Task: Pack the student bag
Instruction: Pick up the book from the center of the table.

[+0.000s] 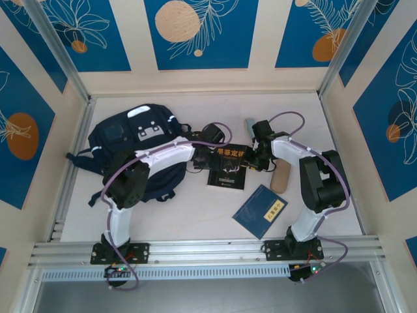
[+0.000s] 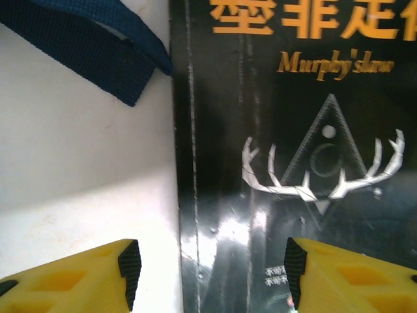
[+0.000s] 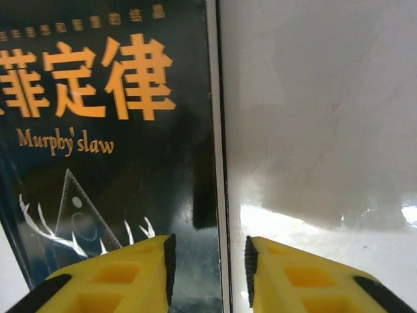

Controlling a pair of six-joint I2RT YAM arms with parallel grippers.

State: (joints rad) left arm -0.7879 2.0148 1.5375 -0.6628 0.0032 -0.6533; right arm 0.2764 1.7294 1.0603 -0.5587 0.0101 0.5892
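From above, the large dark navy fabric backpack [image 1: 130, 140] lies rear-left on the white tabletop [image 1: 195, 215], beside a glossy black book [image 1: 227, 176]. Left wrist: the left claw [image 2: 212, 261] gapes astride the book's edge, gripping nothing. Right wrist: the right claw [image 3: 210, 261] is narrowly open around the opposite edge.

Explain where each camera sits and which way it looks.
Top external: high behind the visible left arm and right arm, looking down on student bag and black book.
Left wrist: on that wrist, facing the book's left edge; left hand, yellow fingers.
Right wrist: on that wrist, facing the book's right edge; right hand, yellow fingers.
All share the black book.
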